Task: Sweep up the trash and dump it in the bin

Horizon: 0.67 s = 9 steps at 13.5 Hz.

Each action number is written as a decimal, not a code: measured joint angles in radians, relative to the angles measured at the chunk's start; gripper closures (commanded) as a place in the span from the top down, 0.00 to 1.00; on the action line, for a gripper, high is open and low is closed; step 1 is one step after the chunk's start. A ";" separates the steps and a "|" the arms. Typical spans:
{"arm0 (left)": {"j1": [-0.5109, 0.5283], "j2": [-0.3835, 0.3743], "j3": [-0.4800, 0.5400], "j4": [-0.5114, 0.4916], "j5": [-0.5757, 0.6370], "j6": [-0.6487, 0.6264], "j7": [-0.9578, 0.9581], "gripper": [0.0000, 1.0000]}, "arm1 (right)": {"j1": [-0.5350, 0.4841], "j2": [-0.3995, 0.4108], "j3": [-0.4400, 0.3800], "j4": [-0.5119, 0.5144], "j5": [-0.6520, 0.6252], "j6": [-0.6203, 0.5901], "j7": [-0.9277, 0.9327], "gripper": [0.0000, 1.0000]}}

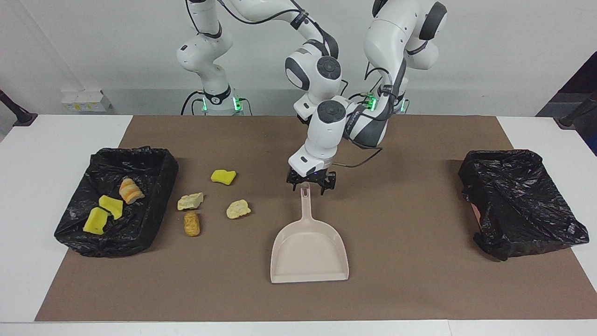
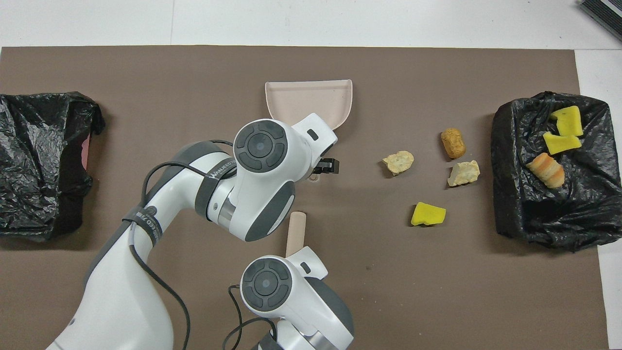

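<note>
Dustpan point(image 1: 309, 252) — flat on the mat, handle end framed by the left gripper point(image 1: 311, 183), jaws spread, not yet clamped. Right gripper point(image 2: 291, 253): holding state cannot be told. Squarer closure on the handle is advised before lifting toward the four loose scraps point(image 1: 214, 201).

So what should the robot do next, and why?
Probably shut the left gripper on the dustpan handle: its open fingers straddle the handle's end, the pan is empty, and four scraps lie on the mat. The right gripper, hidden under its wrist, waits.

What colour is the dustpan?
Pale beige-pink dustpan; the facing view shows it best.
</note>
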<state>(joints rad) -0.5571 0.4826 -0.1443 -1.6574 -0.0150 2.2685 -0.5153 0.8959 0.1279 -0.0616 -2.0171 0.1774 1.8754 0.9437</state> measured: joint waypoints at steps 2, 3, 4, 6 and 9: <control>-0.004 0.009 0.000 0.002 0.002 0.016 -0.004 1.00 | -0.043 -0.062 -0.001 -0.005 -0.001 -0.089 -0.001 0.00; -0.004 0.009 0.000 0.004 0.004 0.016 -0.004 1.00 | -0.064 -0.094 -0.001 -0.012 -0.002 -0.119 -0.009 0.00; -0.004 0.009 0.001 0.006 0.007 0.017 -0.004 1.00 | -0.084 -0.122 -0.002 -0.021 -0.004 -0.144 -0.025 0.00; -0.004 0.009 0.002 0.011 0.013 0.019 -0.005 1.00 | -0.123 -0.166 -0.003 -0.037 -0.030 -0.198 -0.074 0.00; -0.004 0.021 0.003 0.041 0.015 0.021 -0.022 0.84 | -0.190 -0.223 -0.005 -0.073 -0.080 -0.245 -0.147 0.00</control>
<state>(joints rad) -0.5611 0.5039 -0.1412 -1.6164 0.0000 2.2895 -0.5376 0.7058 -0.0956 -0.0664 -2.0899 0.0979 1.6305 0.7967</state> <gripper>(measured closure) 0.018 0.740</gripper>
